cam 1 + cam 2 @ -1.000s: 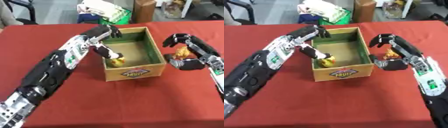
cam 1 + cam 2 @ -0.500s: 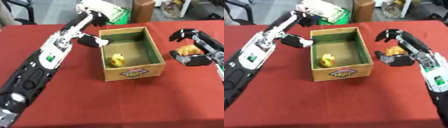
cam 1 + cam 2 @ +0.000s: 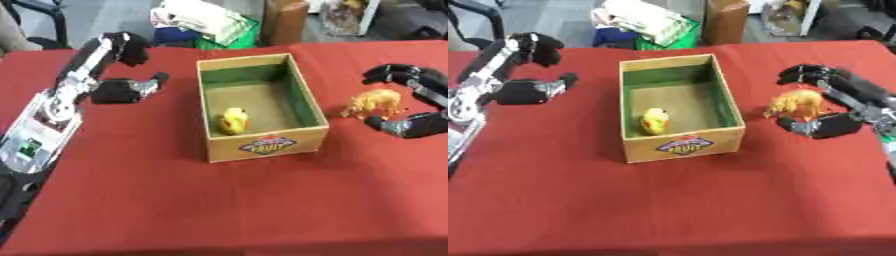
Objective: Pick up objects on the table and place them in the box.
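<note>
Box (image 3: pixel 682 143): placed mid-table, yellow toy (image 3: pixel 654 121) lying inside near its front wall.
Orange animal toy (image 3: pixel 795 103): right of box, on red cloth (image 3: pixel 667 200).
Right hand (image 3: pixel 830 102): curved open around toy, not closed on it.
Left hand (image 3: pixel 122 70): held open, empty, far left.

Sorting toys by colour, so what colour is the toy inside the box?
Yellow: the toy in the box shows best in the left eye view.

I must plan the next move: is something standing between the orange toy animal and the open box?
Nothing visible does. The orange toy animal stands on bare red cloth right of the box, within the right hand. Only the box's own right wall must be cleared.
</note>
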`<state>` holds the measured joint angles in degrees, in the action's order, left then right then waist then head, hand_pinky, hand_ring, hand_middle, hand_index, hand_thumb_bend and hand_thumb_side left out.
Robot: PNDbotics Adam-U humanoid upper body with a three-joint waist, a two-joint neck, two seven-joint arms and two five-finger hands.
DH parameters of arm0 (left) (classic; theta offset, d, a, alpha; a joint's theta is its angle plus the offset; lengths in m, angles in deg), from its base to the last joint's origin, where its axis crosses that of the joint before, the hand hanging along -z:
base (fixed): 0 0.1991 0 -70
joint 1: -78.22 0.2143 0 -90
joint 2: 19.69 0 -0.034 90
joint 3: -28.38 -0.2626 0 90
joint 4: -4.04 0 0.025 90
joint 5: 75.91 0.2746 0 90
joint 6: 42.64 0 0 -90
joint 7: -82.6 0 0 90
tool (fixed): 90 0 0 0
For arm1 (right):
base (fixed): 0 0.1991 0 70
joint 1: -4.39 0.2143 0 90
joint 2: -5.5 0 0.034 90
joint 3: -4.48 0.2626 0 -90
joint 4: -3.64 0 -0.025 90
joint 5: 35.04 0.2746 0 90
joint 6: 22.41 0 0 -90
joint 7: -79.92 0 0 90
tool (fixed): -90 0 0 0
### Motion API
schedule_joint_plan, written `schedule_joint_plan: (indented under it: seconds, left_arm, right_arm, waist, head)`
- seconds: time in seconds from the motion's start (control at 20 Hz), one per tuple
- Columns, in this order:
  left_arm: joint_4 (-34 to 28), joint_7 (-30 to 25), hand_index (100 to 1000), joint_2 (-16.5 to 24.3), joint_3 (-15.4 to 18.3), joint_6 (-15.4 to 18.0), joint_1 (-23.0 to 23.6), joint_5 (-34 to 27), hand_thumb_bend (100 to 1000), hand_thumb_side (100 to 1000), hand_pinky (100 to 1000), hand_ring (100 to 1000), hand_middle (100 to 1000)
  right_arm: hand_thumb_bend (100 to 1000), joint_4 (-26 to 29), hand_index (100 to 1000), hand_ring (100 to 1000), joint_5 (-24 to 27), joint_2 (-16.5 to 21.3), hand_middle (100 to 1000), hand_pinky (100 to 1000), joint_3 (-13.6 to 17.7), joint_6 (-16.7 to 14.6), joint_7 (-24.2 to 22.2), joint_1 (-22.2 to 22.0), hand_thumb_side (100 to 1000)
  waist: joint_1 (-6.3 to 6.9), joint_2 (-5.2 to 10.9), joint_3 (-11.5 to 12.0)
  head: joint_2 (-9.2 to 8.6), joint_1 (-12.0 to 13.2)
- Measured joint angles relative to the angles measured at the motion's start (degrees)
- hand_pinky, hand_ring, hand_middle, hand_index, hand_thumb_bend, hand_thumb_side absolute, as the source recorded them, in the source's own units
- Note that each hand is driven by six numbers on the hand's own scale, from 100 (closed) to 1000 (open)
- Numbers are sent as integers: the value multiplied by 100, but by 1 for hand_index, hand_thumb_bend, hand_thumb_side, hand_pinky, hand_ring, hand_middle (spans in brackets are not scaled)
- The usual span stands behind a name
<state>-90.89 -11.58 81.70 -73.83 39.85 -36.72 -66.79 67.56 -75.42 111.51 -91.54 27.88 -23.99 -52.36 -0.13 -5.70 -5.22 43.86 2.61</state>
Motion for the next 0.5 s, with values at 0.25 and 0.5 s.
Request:
schedule_joint_plan:
  seconds: [0.25,0.5]
  left_arm:
    - [-343,145,758,33,210,-52,352,-135,423,238,719,656,570]
    - [-529,235,757,25,336,-73,585,-252,418,237,720,654,565]
  right_arm:
    - [408,-646,871,861,-551,15,843,780,128,-40,352,105,713]
    - [391,-1148,861,843,-955,-49,828,765,235,14,685,176,694]
  waist:
    - [9,2,46]
    - [51,2,94]
  head:
    - [0,-13]
    - [0,-20]
